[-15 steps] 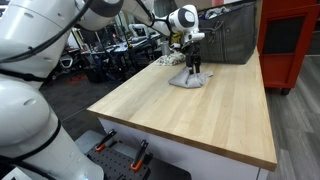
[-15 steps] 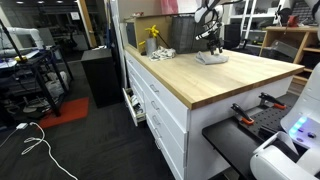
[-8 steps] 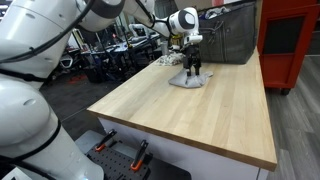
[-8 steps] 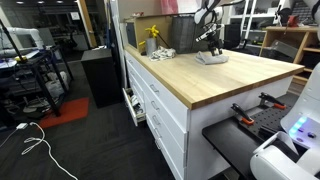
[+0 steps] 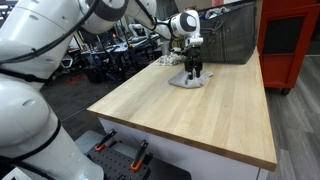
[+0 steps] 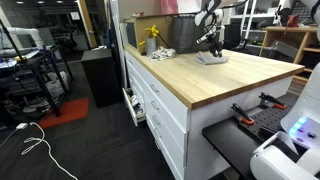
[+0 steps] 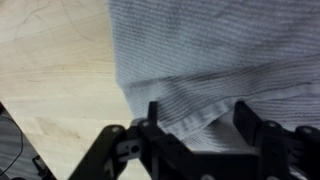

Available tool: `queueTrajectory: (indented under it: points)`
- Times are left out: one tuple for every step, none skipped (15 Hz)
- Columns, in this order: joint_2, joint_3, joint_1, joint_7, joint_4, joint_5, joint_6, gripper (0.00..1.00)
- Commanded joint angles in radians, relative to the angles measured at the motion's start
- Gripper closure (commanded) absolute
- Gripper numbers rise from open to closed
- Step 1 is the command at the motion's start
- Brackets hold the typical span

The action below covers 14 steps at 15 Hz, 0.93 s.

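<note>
One grey cloth (image 7: pixel 220 50), one pincer (image 7: pixel 200 115), one wooden table (image 7: pixel 55 70). In the wrist view the pincer stands wide, fingers apart, nothing clamped. A fold of the cloth lies right between the fingers, and the rest spreads off toward 12 o'clock. Bare wood shows at 9 o'clock. In both exterior views the cloth sits at the table's far end, directly under the pincer.
</note>
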Motion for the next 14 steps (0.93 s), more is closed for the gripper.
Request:
queueTrajectory:
  points:
    - [0.011, 0.009, -0.019, 0.036, 0.043, 0.010, -0.019, 0.54]
    - [0.011, 0.009, -0.020, 0.036, 0.046, 0.010, -0.019, 0.61]
    - [0.010, 0.010, -0.022, 0.035, 0.048, 0.011, -0.020, 0.69]
    - [0.010, 0.011, -0.022, 0.035, 0.051, 0.012, -0.019, 0.77]
    - [0.010, 0.011, -0.023, 0.035, 0.053, 0.012, -0.020, 0.85]
    - [0.009, 0.011, -0.023, 0.035, 0.054, 0.011, -0.019, 0.92]
    - [0.009, 0.012, -0.023, 0.035, 0.056, 0.011, -0.019, 0.99]
    - [0.008, 0.012, -0.022, 0.034, 0.058, 0.011, -0.019, 1.00]
    - [0.008, 0.013, -0.022, 0.033, 0.059, 0.011, -0.018, 1.00]
    - [0.005, 0.014, -0.023, 0.032, 0.059, 0.012, -0.017, 1.00]
    - [0.002, 0.014, -0.023, 0.032, 0.060, 0.013, -0.015, 0.99]
    - [-0.002, 0.014, -0.024, 0.032, 0.060, 0.013, -0.012, 0.99]
    - [-0.007, 0.014, -0.025, 0.032, 0.062, 0.015, -0.009, 0.99]
    - [-0.011, 0.014, -0.027, 0.032, 0.063, 0.017, -0.006, 0.99]
